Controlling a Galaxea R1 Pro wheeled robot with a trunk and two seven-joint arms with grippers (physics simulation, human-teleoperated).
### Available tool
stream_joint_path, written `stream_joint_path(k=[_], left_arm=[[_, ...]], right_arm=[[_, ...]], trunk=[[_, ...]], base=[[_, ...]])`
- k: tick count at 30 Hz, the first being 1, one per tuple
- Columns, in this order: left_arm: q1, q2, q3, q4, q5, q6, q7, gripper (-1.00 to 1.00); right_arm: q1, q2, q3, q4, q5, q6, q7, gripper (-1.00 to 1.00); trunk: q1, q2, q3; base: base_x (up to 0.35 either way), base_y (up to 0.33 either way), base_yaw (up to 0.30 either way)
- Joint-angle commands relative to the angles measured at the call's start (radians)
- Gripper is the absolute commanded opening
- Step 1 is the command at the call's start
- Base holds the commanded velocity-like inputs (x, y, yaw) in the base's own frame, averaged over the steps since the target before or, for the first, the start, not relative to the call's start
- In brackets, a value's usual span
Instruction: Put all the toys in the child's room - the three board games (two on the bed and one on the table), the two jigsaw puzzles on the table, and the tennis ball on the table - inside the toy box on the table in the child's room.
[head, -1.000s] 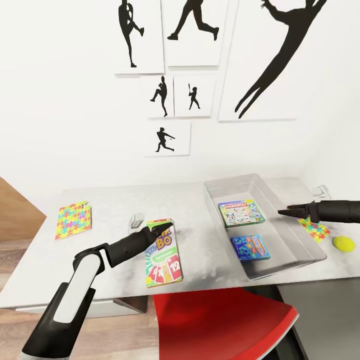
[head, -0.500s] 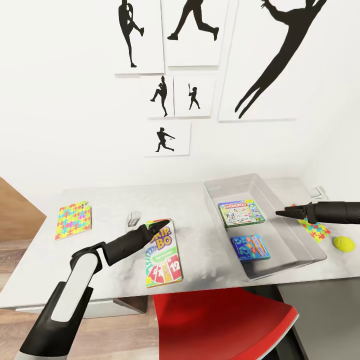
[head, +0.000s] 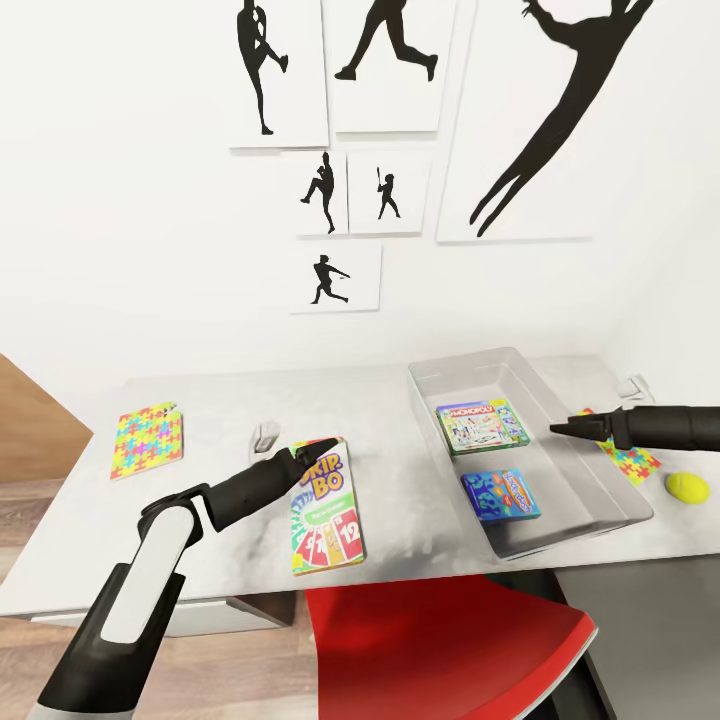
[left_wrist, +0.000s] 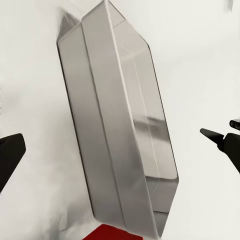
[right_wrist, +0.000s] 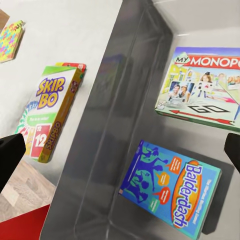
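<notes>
Left hand over "SKIP-BO" box; "MONOPOLY", "Balderdash" binned.

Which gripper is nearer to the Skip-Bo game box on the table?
Left. The left gripper hovers at the far end of the Skip-Bo game box, while the right gripper is over the toy box, well away.

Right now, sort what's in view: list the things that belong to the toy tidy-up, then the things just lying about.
Job:
toy box
Monopoly box and Balderdash box, both already inside it
Skip-Bo box
left jigsaw puzzle
right jigsaw puzzle
tennis ball
table

Lying about:
red chair
silhouette pictures
small grey clip
</notes>
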Motion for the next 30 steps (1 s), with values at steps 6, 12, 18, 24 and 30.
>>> stream_joint_path(k=[6, 12, 18, 24, 30], left_arm=[[-0.001, 0.001, 0.001, 0.0, -0.004, 0.005, -0.005, 1.0], [0.0, 0.002, 0.003, 0.0, -0.004, 0.006, -0.005, 1.0], [0.001, 0.002, 0.004, 0.0, -0.004, 0.006, -0.005, 1.0], [0.001, 0.001, 0.004, 0.0, -0.004, 0.005, -0.005, 1.0], [0.001, 0.001, 0.004, 0.0, -0.004, 0.003, -0.005, 1.0]], right_arm=[[0.001, 0.003, 0.0, 0.0, -0.003, 0.007, 0.0, 1.0], [0.001, 0.006, 0.0, 0.0, -0.002, 0.008, -0.001, 1.0], [0.001, 0.008, 0.0, 0.0, -0.002, 0.007, -0.003, 1.0], [0.002, 0.009, 0.0, 0.0, -0.002, 0.007, -0.007, 1.0], [0.001, 0.009, 0.0, 0.001, -0.001, 0.005, -0.009, 1.0]], trunk=[[0.001, -0.002, -0.002], [0.001, -0.002, -0.002], [0.001, -0.002, -0.002], [0.001, -0.002, -0.002], [0.001, -0.002, -0.002]], base=[[-0.075, 0.0, 0.0], [-0.2, 0.0, 0.0], [-0.274, 0.0, 0.0], [-0.307, 0.007, 0.0], [-0.305, 0.068, 0.0]])
